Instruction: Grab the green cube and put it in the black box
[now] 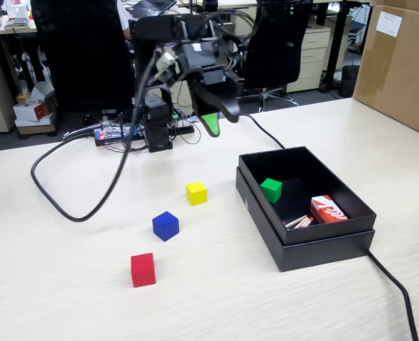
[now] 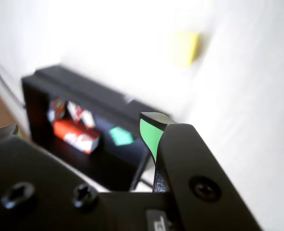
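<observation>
The green cube (image 1: 270, 190) lies inside the black box (image 1: 316, 249), against its left inner wall; the wrist view shows the cube (image 2: 121, 136) blurred on the box floor. My gripper (image 1: 220, 119) hangs in the air above the table, up and to the left of the box, well apart from the cube. In the wrist view the gripper (image 2: 79, 127) is open, its green-faced fingertip (image 2: 151, 132) far from the other tip, with nothing between them. The black box (image 2: 84, 86) sits below and beyond the jaws.
A red-and-white packet (image 1: 328, 209) and small wooden sticks (image 1: 298, 222) share the box. Yellow (image 1: 196, 192), blue (image 1: 165, 226) and red (image 1: 143, 269) cubes stand on the table left of it. A black cable (image 1: 74, 206) loops at left; a brown carton (image 1: 401, 64) stands far right.
</observation>
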Robot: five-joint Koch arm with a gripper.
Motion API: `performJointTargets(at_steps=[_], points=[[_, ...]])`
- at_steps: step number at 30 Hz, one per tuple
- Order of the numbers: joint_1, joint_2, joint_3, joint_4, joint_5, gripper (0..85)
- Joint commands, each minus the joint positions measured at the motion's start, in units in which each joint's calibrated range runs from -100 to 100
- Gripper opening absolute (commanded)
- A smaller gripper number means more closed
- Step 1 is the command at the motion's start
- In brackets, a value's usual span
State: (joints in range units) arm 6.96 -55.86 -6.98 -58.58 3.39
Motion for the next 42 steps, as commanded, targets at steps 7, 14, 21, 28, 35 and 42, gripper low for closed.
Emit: performJointTargets(at_steps=[7, 14, 21, 28, 35, 42], points=[[-5.6, -33.8, -25.8, 5.2, -2.7, 49.6], [-10.1, -43.6, -44.0, 6.7, -2.7, 52.5], [-12.5, -44.1, -57.6, 18.0, -3.0, 52.5], [-12.0, -44.1, -67.4, 28.1, -3.6, 52.5], [-10.6, -44.1, -78.7, 45.2, -5.4, 52.4], [-8.9, -44.1, -86.7, 50.9, -5.5, 52.5]])
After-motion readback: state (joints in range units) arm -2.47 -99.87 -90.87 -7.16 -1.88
